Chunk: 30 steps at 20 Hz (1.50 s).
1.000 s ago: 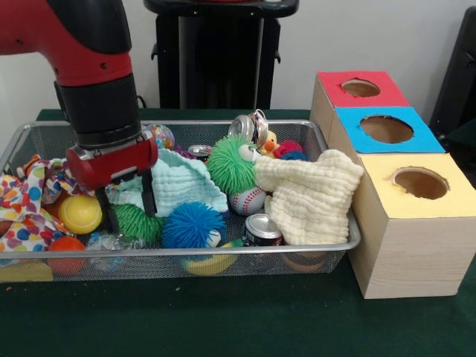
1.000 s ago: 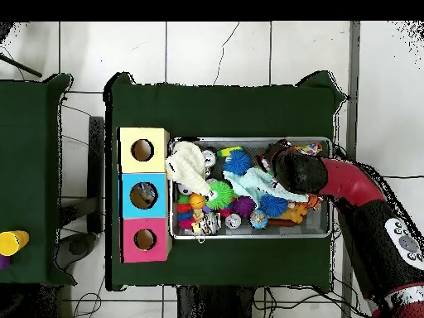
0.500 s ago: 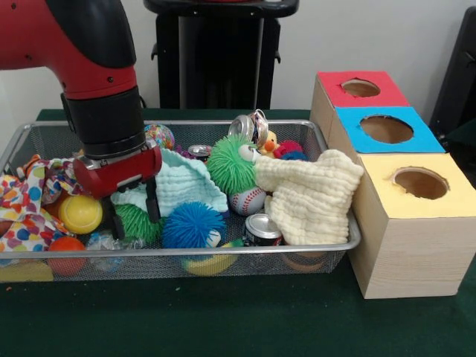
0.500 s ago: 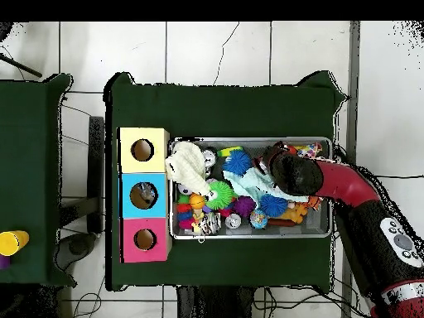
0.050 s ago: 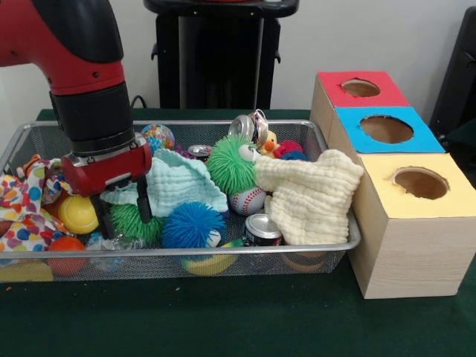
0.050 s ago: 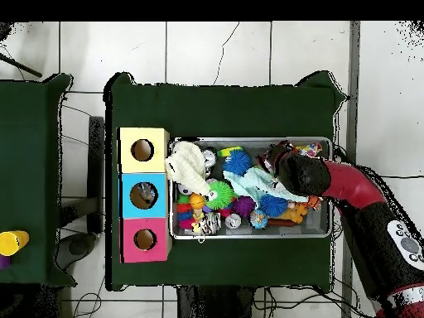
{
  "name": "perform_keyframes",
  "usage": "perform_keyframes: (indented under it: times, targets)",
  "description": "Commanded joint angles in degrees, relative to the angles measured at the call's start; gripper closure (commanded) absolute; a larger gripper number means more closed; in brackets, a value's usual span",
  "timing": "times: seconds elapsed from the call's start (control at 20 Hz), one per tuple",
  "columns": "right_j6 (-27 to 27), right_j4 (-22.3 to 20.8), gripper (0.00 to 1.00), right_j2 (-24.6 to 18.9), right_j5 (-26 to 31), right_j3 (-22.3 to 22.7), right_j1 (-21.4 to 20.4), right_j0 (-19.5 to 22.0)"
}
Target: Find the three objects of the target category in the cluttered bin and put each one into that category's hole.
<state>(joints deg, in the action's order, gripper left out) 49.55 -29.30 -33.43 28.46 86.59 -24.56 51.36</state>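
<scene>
Gripper low in the bin's lower-left corner, jaws spread in front of a green spiky ball.

The ball sits at lower left of the front view, tucked under the edge of the pale teal cloth, beside the blue spiky ball. Judged light, soft and springy; the spines will give, so the hold should close on the body's middle. The cloth hem may snag.

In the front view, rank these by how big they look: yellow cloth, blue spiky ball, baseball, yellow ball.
1. yellow cloth
2. blue spiky ball
3. baseball and yellow ball: both partly hidden and look alike, so I won't rank them.
</scene>
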Motion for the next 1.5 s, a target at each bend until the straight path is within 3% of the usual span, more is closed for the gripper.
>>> perform_keyframes:
  times: [0.05, 0.25, 1.15, 1.5]
  targets:
    - [-1.1, -1.5, 0.00, -2.9, 0.0, -1.5, 2.3, 0.4]
    - [-3.2, -3.5, 0.00, -2.1, -0.4, -4.0, 5.5, 0.6]
    - [-6.9, -6.0, 0.00, -5.7, -2.3, -6.9, 14.0, 5.0]
    - [-7.6, -7.0, 0.00, -6.0, -1.7, -7.5, 14.8, 5.8]
